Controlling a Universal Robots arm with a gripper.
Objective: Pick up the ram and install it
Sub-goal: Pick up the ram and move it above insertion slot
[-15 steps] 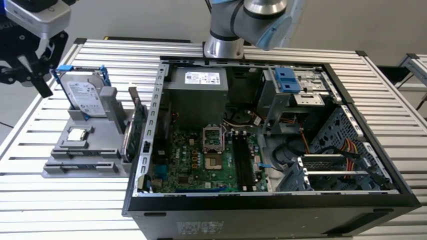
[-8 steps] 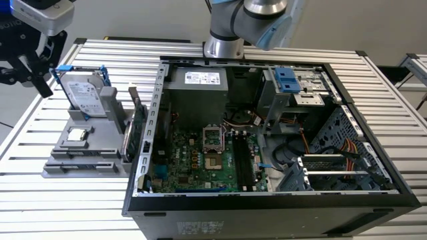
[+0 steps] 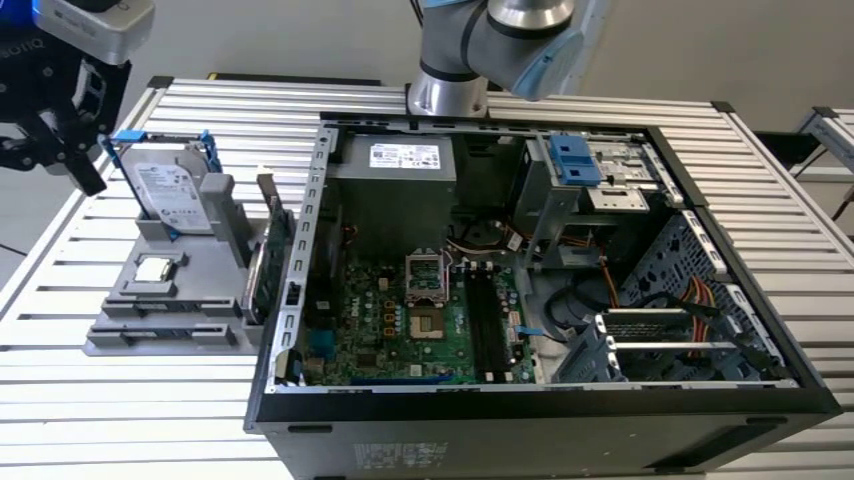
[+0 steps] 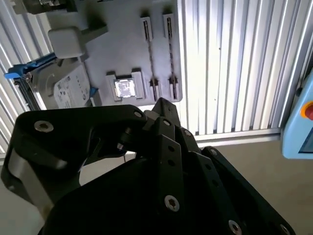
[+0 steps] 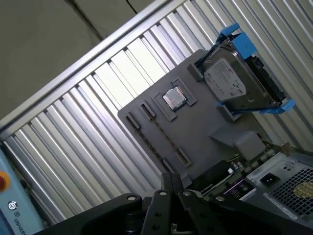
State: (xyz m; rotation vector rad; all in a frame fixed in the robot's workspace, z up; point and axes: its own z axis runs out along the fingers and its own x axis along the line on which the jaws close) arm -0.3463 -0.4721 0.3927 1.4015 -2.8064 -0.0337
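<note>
Ram [image 4: 150,61] sits edge-on in gray fixture [image 4: 122,54] slot beside silver chip [image 4: 124,88]. Gripper [image 4: 161,105] clenched, apparently empty, hovers well clear. Best approach: open jaws, square across thin faces, descend straight.

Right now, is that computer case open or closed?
Open. In the exterior view the computer case has no side cover on, and the motherboard inside lies exposed.

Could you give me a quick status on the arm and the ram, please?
Gripper up by the hard drive, clear of the gray holder. Ram too thin to pick out for sure. Nothing seen between gripper and holder.
</note>
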